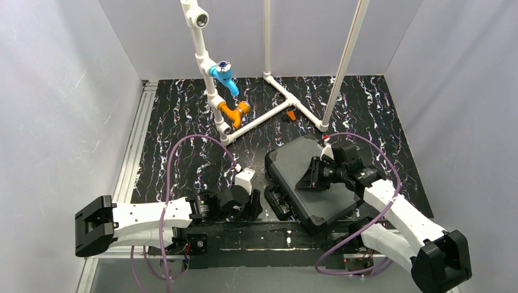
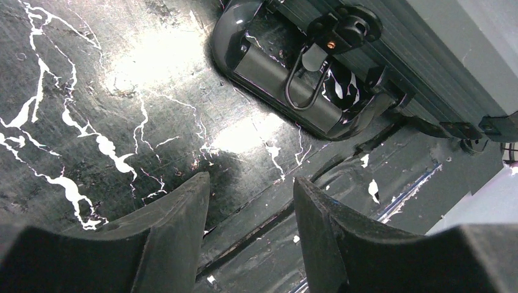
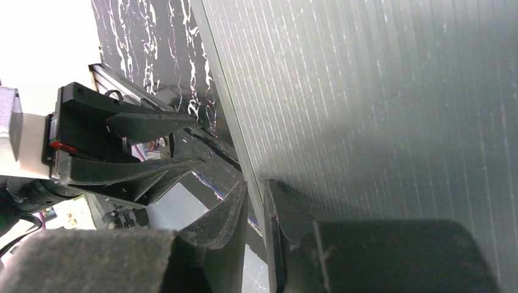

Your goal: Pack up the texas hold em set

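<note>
At lower centre of the overhead view, the left gripper (image 1: 255, 207) is seen low over the black, white-veined tabletop (image 1: 183, 122). Its fingers are spread with nothing between them, and it is placed just left of the glossy black carrying handle (image 1: 276, 202). The grey aluminium case with black corners is found closed and lying flat, right of centre near the bottom edge, set at an angle. Over its ribbed lid the right gripper (image 1: 302, 180) is held, pointed left. Its fingers are seen nearly together, with only a thin slit between, and whether anything is pinched cannot be told.
</note>
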